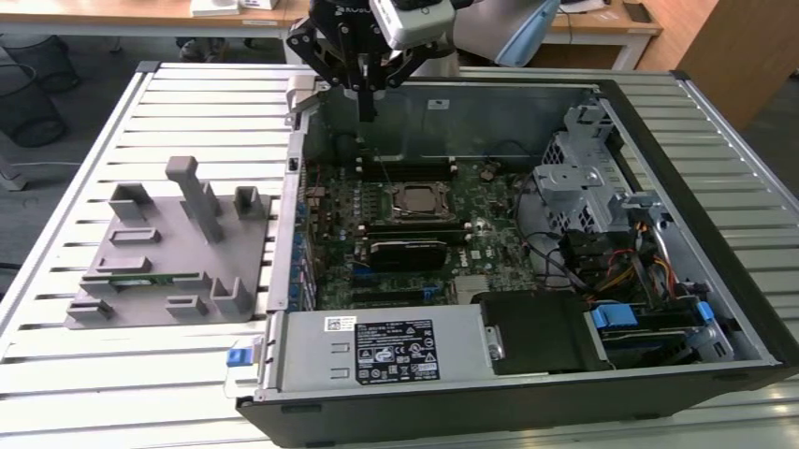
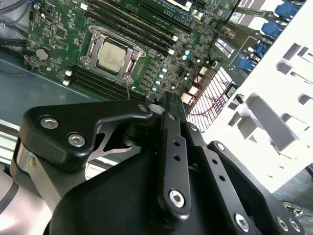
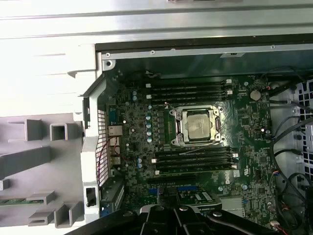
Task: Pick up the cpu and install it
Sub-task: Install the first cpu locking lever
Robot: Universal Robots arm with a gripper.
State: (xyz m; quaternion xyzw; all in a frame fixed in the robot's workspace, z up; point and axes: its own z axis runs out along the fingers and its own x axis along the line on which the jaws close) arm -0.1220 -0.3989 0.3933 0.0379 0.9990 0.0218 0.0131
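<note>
Closed on nothing, the pincer [image 1: 366,114] hangs above the inside of the open computer case [image 1: 525,407], as I watch it from my desk through the exterior view. Its two fingers are pressed together into one thin dark bar pointing straight down, with nothing between them.

The cpu [image 1: 418,199] lies flat in the socket near the middle of the green motherboard [image 1: 493,238], lower than the fingertips and nearer the camera, well apart from them. In the first wrist view the cpu [image 3: 199,126] shows its silver-grey top sitting square inside the metal socket frame [image 3: 177,128]. Banks of black memory slots [image 3: 193,164] run along two opposite sides of it. The second wrist view looks past the black links of the pincer and shows the cpu [image 2: 113,54] seated the same way. I cannot tell from my screens whether the socket's thin wire levers are latched.

The case takes up most of the white slatted table [image 1: 112,374], reaching towards the edge on the exterior view's right. A silver power supply [image 1: 374,348] fills the case's near corner on the exterior view's left. Beside the case, towards the table's edge on the exterior view's left, stands a grey holder [image 1: 175,253] with upright posts. A thin green memory stick [image 1: 144,278] lies in it.
</note>
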